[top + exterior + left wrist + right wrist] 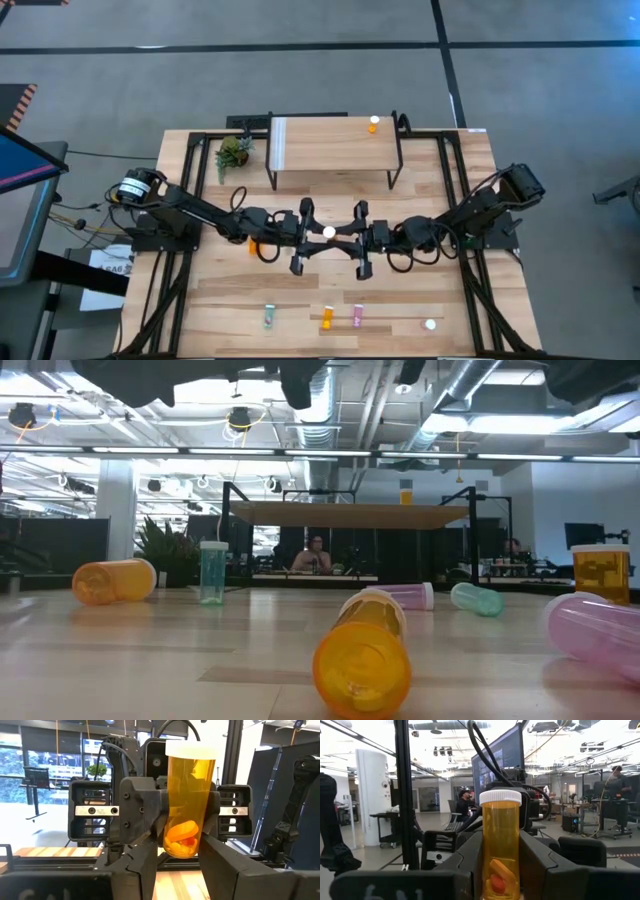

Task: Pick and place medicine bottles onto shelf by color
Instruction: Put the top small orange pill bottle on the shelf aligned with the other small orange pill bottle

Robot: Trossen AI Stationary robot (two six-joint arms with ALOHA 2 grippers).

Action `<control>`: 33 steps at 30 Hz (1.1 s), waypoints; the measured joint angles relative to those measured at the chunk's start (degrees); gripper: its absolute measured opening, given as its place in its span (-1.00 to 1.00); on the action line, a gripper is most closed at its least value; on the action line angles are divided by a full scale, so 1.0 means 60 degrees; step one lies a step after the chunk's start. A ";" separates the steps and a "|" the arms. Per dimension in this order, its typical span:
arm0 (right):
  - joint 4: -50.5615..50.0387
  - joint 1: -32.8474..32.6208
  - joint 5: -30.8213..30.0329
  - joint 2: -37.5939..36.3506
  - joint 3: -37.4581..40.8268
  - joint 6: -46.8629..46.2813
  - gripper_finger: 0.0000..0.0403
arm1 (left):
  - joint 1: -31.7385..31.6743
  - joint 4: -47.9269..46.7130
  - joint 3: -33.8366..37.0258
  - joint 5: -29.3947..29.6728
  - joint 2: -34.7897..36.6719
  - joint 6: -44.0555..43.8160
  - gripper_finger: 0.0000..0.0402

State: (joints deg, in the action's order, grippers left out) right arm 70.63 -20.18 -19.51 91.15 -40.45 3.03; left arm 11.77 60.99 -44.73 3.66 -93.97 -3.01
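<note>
A large orange bottle with a white cap point(328, 232) stands upright in the air over the table's middle, between my two grippers. My left gripper point(318, 234) comes at it from the left and my right gripper point(340, 233) from the right; only the right is shut on it. The shelf point(330, 140) stands at the far edge with one small orange bottle point(374, 124) on its right end. Another orange bottle point(253, 243) lies on the table under my left arm. Teal point(269, 318), orange point(327, 319) and pink point(358, 316) bottles lie near the front edge. My left gripper has the bottle's lower body point(172, 849) between its two fingers, near the bottom end. The fingers lie level and come from the table's left. The bottle stands upright, cap up, clear of the table. My right gripper pinches the bottle's body point(500, 865) between its two fingers, at about mid-height point(167, 815). The fingers lie level and come from the table's right, opposite the left gripper's. The bottle stays upright between them.
A small green plant point(233, 152) stands left of the shelf. A white-capped bottle point(430, 324) sits at the front right. The low view shows more bottles on the table: an orange one lying at the left point(113, 580), a teal one upright point(213, 572), a pink one point(590, 630) at the right.
</note>
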 joint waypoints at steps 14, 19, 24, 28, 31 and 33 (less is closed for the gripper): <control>-0.0133 -0.0004 0.0011 -0.0006 -0.0001 -0.0033 -0.44 | 0.0000 0.0068 0.0001 -0.0478 -0.0004 0.0062 -0.61; -0.0191 -0.0007 0.0011 -0.0007 -0.0004 -0.0029 -0.44 | 0.0000 -0.0002 0.0004 -0.0507 -0.0007 0.0066 -0.63; -0.0243 -0.0015 0.0011 -0.0004 0.0000 -0.0026 -0.40 | 0.0004 -0.0174 0.0004 -0.0516 -0.0007 0.0070 -0.61; -0.0455 -0.0015 0.0008 -0.0004 0.0000 -0.0029 -0.24 | 0.0004 -0.0258 0.0004 -0.0588 -0.0007 0.0062 -0.62; -0.0548 -0.0015 0.0007 -0.0004 0.0000 -0.0032 -0.07 | 0.0009 -0.0340 0.0004 -0.0652 -0.0007 0.0062 -0.62; -0.0565 -0.0026 -0.0008 -0.0004 0.0004 -0.0029 0.03 | 0.0011 -0.0405 0.0004 -0.0667 -0.0007 0.0059 -0.62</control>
State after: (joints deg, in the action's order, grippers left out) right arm 67.24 -20.34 -19.55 91.13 -40.42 2.85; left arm 11.84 58.56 -44.71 -0.34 -94.02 -2.66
